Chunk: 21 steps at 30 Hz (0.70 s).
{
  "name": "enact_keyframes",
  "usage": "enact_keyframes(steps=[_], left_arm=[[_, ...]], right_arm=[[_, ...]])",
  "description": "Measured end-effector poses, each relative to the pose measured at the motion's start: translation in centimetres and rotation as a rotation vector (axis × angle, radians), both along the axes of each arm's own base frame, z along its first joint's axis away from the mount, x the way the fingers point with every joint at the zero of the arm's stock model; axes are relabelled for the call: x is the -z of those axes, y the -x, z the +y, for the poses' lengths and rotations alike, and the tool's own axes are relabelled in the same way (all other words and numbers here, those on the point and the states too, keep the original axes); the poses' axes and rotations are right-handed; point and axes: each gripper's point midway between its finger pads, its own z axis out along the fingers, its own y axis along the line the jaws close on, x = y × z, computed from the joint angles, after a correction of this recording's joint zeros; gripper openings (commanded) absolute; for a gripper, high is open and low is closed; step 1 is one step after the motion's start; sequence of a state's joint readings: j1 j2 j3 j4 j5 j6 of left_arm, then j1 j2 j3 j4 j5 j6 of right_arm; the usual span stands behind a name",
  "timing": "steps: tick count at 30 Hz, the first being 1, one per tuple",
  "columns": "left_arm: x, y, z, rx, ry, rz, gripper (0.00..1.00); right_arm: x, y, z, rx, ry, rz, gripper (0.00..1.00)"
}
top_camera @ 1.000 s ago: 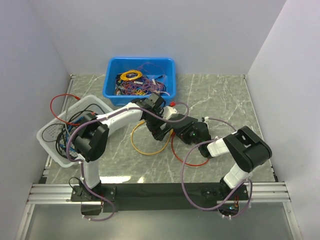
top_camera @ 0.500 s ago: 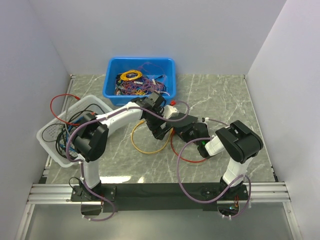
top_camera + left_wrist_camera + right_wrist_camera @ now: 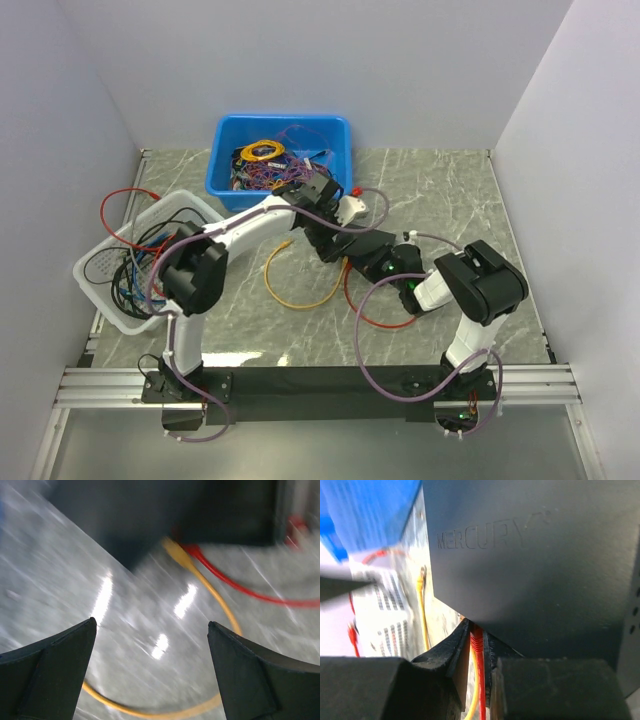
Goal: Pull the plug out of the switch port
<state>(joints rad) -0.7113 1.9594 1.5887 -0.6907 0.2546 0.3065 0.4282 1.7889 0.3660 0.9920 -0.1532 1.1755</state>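
The grey marble counter [image 3: 440, 190] I'm working over sits inside white walls [image 3: 400, 70]. At its far edge is the blue bin [image 3: 225, 165], and the white basket [image 3: 100, 262] is off to the left. The left arm [image 3: 250, 222] and right arm [image 3: 478, 285] meet mid-counter at the switch [image 3: 535, 555], which fills my right wrist view with MERCURY stamped on its black face. The left jaws are released and stand wide apart over a yellow cable [image 3: 186, 562] lying on the counter beside the switch. The right jaws are clenched on the red plug [image 3: 476, 642] right at the switch's edge. I cannot tell whether it sits in a port.
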Motion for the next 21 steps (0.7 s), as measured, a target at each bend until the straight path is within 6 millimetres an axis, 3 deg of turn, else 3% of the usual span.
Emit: enact_keyframes(steps=[3, 6, 9, 21], left_arm=[[0.6, -2.8, -1.3, -0.011, -0.007, -0.066, 0.99], [2.4, -4.1, -1.8, -0.013, -0.038, -0.081, 0.99], [4.0, -4.0, -1.9, -0.007, -0.059, -0.060, 0.99], [3.9, -4.0, -2.2, 0.004, -0.064, -0.076, 0.99]], right_arm=[[-0.2, 0.9, 0.3, -0.076, 0.030, -0.008, 0.00], [-0.2, 2.6, 0.5, -0.161, 0.069, -0.007, 0.00], [-0.2, 3.9, 0.5, -0.239, 0.120, -0.005, 0.00], [-0.3, 6.3, 0.5, -0.517, 0.226, 0.009, 0.00]])
